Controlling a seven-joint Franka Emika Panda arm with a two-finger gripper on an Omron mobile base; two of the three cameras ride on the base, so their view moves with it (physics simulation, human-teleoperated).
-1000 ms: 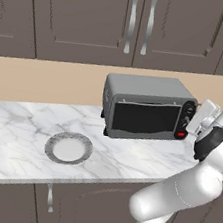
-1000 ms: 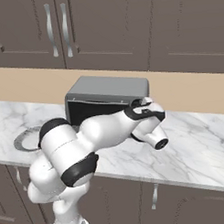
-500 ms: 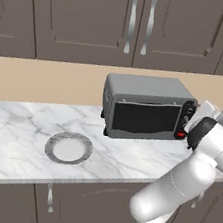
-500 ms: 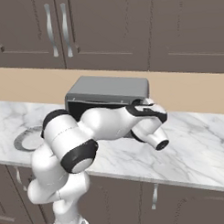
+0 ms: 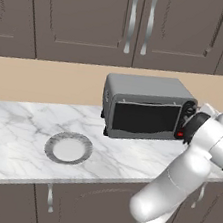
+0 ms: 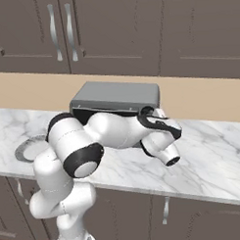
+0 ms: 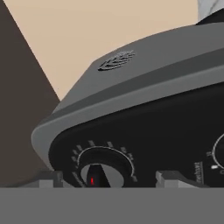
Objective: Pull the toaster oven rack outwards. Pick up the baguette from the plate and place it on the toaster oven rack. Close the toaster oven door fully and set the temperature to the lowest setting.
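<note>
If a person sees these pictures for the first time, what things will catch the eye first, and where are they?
The white arm sweeps across the front of the grey toaster oven on the marble counter. In the hand view, a round knob on the oven's black panel sits between the two fingertips. An empty plate lies to the oven's left.

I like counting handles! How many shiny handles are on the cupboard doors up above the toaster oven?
2: a left handle and a right handle, side by side above the toaster oven. More may be out of frame.
</note>
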